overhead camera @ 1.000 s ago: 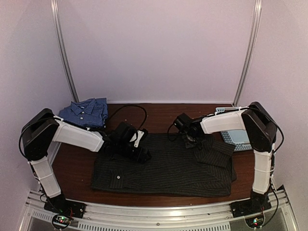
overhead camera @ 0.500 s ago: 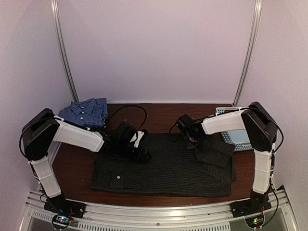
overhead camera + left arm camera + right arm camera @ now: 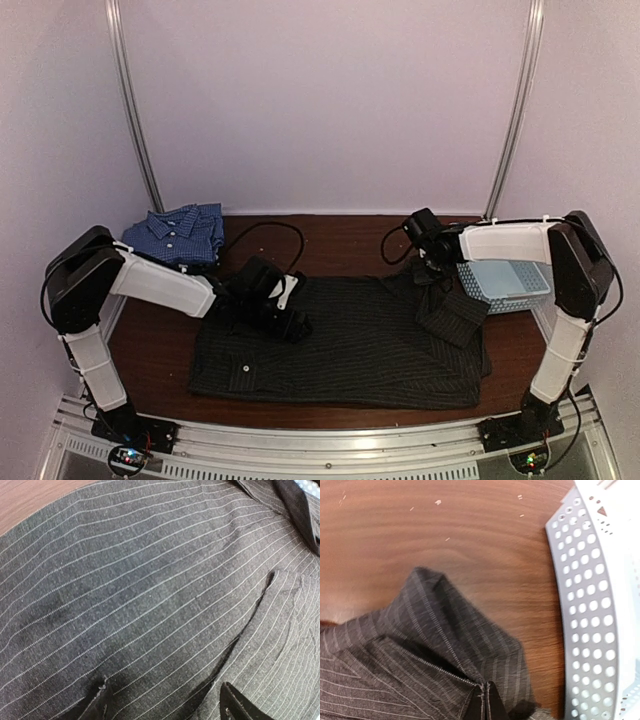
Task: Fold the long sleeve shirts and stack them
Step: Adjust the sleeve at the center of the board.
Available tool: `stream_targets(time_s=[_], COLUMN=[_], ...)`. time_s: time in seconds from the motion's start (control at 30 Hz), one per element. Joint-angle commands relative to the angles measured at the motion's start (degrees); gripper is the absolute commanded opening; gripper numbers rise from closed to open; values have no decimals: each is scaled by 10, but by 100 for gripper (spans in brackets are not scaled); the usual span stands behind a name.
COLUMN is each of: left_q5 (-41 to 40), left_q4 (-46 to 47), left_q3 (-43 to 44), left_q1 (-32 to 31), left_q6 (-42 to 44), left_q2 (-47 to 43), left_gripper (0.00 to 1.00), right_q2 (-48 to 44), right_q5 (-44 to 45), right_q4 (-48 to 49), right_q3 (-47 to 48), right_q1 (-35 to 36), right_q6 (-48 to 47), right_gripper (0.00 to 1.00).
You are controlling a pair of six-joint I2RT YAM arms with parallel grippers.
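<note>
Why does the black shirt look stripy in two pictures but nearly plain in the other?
Top view: the camera is far away and the light is dim and pinkish, so the black shirt looks nearly plain. Left wrist view: very close, stripes sharp, a dark shadow lower left. Right wrist view: close, stripes clear, but the basket is washed out white.

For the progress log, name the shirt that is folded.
The blue checked shirt, folded small at the far left; the black pinstriped shirt lies spread out.

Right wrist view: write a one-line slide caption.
Shut jaws pinch the black pinstriped shirt over a wooden table, beside a light blue plastic basket.
</note>
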Motion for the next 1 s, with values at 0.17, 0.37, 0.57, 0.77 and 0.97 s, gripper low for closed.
stream_targets(time_s=[0.17, 0.37, 0.57, 0.77, 0.97], left_q5=[-1, -2, -3, 2, 6], left_q4=[21, 25, 27, 26, 13], left_q3=[-13, -21, -26, -16, 5], left_q1=[9, 9, 9, 11, 18], left_q6=[-4, -5, -4, -2, 7], left_q2=[3, 3, 6, 7, 10], left_gripper=[75, 75, 75, 75, 75], right_q2=[-24, -12, 0, -8, 7], right_q5=[-40, -66, -130, -163, -150], right_q4=[17, 23, 37, 44, 27], right_q3=[1, 9, 18, 23, 53], right_q1=[-85, -117, -115, -90, -60], right_q6=[-31, -40, -73, -109, -134], right_gripper=[0, 0, 2, 23, 38])
